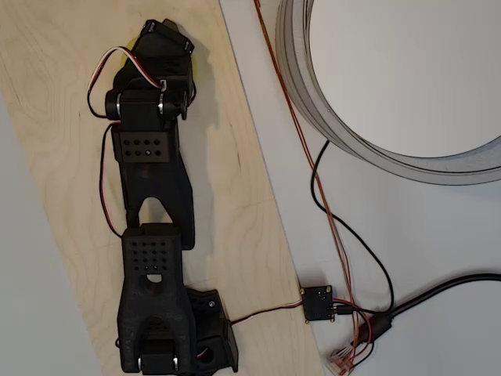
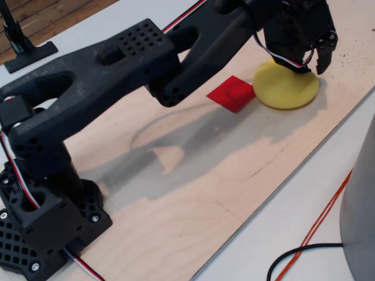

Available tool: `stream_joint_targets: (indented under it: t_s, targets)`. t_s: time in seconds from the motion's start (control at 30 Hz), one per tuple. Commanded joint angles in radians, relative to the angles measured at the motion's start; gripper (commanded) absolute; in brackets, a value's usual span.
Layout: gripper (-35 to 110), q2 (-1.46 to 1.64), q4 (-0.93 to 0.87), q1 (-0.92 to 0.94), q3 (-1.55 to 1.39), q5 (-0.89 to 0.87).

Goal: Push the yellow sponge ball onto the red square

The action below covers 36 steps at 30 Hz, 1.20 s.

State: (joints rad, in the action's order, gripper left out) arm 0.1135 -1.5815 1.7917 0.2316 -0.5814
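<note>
overhead view: one black arm stretched up a wooden board [image 1: 235, 235]; one sliver of the yellow sponge ball [image 1: 125, 48] peeks beside the tool [image 1: 164, 35].
fixed view: one yellow sponge ball [image 2: 287, 88], one red square [image 2: 232, 93], touching edge to edge on the board; one tool [image 2: 313, 55] rests over the ball's top, jaw spread cannot be told.

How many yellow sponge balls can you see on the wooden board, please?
1. The yellow sponge ball sits at the far end of the wooden board, just right of the red square in the fixed view, under the pincer. The arm may hide others.
</note>
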Motion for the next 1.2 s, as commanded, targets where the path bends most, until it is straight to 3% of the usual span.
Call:
stream_joint_targets:
  t_s: [0.0,0.8,1.17]
  targets:
    - [0,0.052,-0.13,-0.086,0.003,-0.025]
    - [0,0.299,-0.115,-0.094,0.002,0.048]
    - [0,0.572,0.302,-0.097,-0.531,0.11]
